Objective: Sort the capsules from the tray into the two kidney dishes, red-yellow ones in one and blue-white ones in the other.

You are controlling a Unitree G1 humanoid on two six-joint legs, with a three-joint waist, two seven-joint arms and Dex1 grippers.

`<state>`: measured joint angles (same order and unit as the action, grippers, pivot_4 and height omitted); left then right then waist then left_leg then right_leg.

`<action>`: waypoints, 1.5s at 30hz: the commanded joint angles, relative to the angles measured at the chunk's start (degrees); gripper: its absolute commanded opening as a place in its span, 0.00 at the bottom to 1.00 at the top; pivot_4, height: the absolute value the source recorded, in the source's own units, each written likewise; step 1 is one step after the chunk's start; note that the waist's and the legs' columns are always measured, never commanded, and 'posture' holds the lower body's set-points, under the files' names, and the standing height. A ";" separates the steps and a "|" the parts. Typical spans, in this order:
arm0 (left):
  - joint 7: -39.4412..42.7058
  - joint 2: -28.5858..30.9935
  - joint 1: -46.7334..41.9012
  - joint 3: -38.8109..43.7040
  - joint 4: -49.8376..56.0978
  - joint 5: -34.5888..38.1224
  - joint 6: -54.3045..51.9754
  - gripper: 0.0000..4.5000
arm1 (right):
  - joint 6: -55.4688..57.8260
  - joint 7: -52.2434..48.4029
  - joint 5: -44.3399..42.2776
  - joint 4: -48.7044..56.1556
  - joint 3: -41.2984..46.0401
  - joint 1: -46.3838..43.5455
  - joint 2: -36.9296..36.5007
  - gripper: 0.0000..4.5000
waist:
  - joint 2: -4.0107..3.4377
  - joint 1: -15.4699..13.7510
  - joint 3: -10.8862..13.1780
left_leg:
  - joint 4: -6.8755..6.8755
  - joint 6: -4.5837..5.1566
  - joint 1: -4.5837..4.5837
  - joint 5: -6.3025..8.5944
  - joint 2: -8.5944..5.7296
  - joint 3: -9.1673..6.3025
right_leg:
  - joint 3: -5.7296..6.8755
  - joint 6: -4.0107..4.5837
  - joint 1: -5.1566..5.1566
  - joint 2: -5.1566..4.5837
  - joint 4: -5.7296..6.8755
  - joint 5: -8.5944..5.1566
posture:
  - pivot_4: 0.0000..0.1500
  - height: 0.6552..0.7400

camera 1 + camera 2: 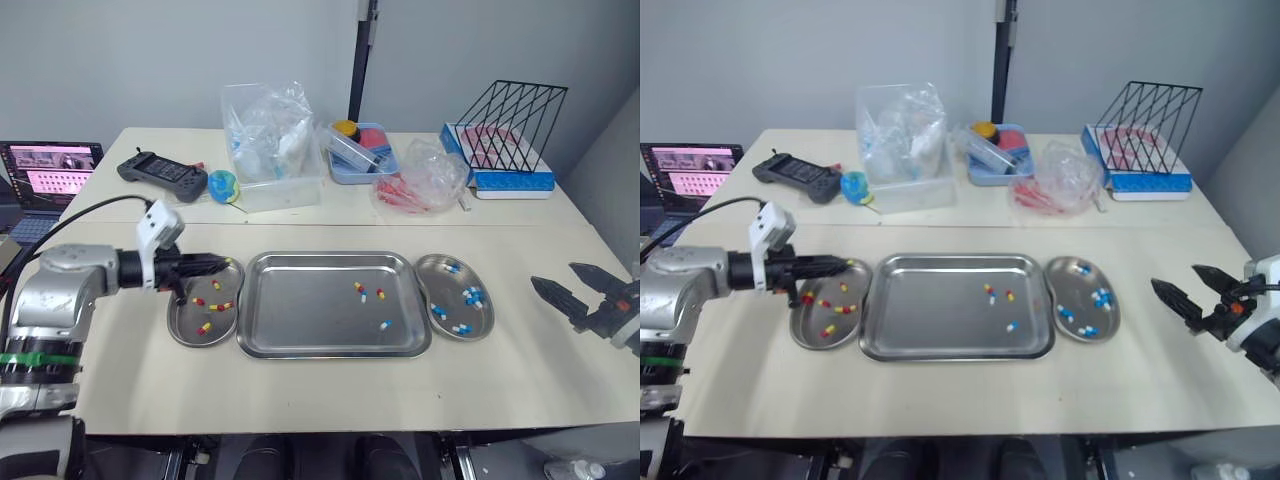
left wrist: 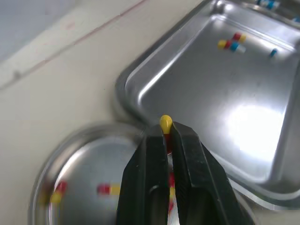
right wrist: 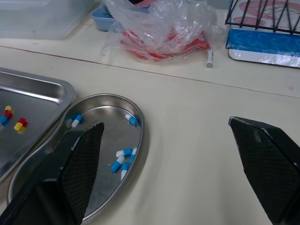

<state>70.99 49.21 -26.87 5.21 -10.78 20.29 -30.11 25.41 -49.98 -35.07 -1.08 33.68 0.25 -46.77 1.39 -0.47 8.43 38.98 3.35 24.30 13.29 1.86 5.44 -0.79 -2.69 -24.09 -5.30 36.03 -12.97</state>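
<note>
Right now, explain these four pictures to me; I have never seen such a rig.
This is a two-armed humanoid robot. Two pictures come from its head cameras, looking down over a table; two from wrist cameras, looking along the black fingers. On the table lie a steel tray with a few capsules and two kidney dishes: the left dish holds red-yellow ones, the right dish blue-white ones. The left gripper, above the left dish, pinches a red-yellow capsule. The right gripper hangs open, empty.

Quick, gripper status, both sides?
Left gripper: shut on a red-yellow capsule, over the left kidney dish.
Right gripper: open, holding nothing, beside the right kidney dish.
</note>
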 commanded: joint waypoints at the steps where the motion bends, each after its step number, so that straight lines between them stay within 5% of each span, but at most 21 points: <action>1: -1.59 1.09 0.35 1.13 -0.42 -1.58 4.17 0.02 | 0.53 -1.18 -0.90 -0.10 0.20 -1.63 -1.41 1.00 | 0.05 -0.39 0.02 | 0.02 0.01 0.02 -0.01 0.00 -0.01 | 0.02 -0.01 0.01 -0.01 0.00 0.01 | 1.00 1.00; 5: -2.65 0.99 3.19 1.71 -0.77 -1.79 5.40 0.02 | 1.18 -1.85 -0.66 -0.79 -0.60 -3.27 -1.65 1.00 | 0.04 -0.22 0.02 | 0.01 0.03 0.01 -0.01 0.00 0.03 | -0.01 -0.02 0.00 -0.05 0.00 0.02 | 1.00 1.00; 18: -1.81 6.36 2.27 9.76 -9.26 0.45 12.43 0.97 | -5.97 -6.43 3.51 -14.03 -0.71 -10.30 -6.36 1.00 | 0.05 0.03 0.03 | -0.02 0.02 -0.03 -0.02 0.05 0.11 | -0.01 0.01 -0.05 -0.01 0.02 0.02 | 1.00 1.00; 27: -4.38 9.40 6.87 24.54 -26.53 3.27 22.29 0.99 | -13.12 -9.55 7.76 -27.64 -2.31 -14.27 -8.28 1.00 | 0.04 1.06 0.02 | -0.14 0.01 -0.06 -0.01 0.08 0.18 | 0.01 0.06 -0.09 -0.03 0.02 -0.01 | 1.00 1.00; 45: -3.39 9.17 4.80 23.32 -34.35 2.37 30.26 0.99 | -14.98 -14.63 9.24 -31.79 -4.54 -19.65 -11.56 1.00 | 0.04 1.25 0.02 | -0.19 -0.01 -0.09 -0.01 0.10 0.31 | 0.05 0.11 -0.15 -0.19 0.05 0.01 | 1.00 1.00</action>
<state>67.27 57.02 -20.57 28.02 -45.41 22.34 -0.55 11.57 -64.51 -25.52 -35.30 28.04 -19.18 -56.98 1.43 0.78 8.45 38.80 3.33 24.21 13.28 1.96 5.76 -0.75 -2.59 -24.24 -5.49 36.08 -12.96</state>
